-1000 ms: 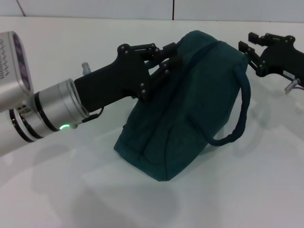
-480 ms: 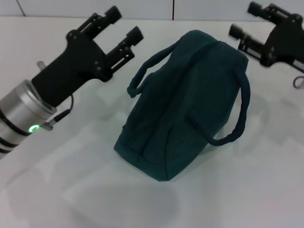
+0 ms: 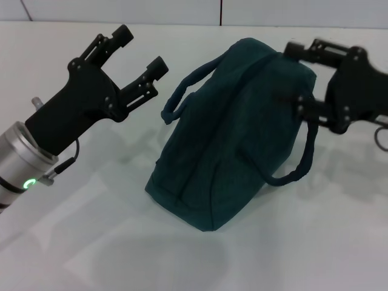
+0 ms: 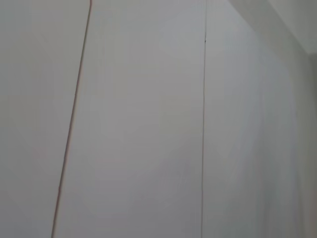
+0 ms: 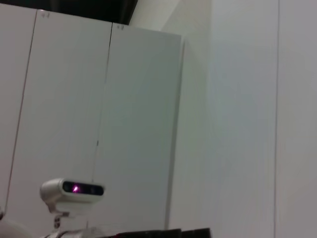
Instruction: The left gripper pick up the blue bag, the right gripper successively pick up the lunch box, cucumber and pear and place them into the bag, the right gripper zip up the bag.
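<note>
Your left hand [image 3: 140,51], which earlier was closed around the near handle of the blue bag [image 3: 236,139], has let go and drawn back toward the upper left of the head view. Its fingers are spread wide, holding nothing and touching nothing, with clear counter [image 3: 91,242] between them and the handle loop [image 3: 182,97].

Meanwhile your right hand [image 3: 300,76] has come in from the upper right and is now open above the top right end of the bag. Its fingers are parted; one is above the bag's upper edge and the other sits lower, by the far strap [image 3: 306,151]. It grips neither fabric nor a zip pull.

The bag stands in the centre of the frame, resting on the counter, bulging and apparently closed along the top. No lunch box, cucumber or pear is in sight, so they are probably already inside.

Taken together, this looks like the closing stage: the release by the left suggests the holding job is over. Both wrist views show mostly pale wall panels, the right one also a white camera unit.
</note>
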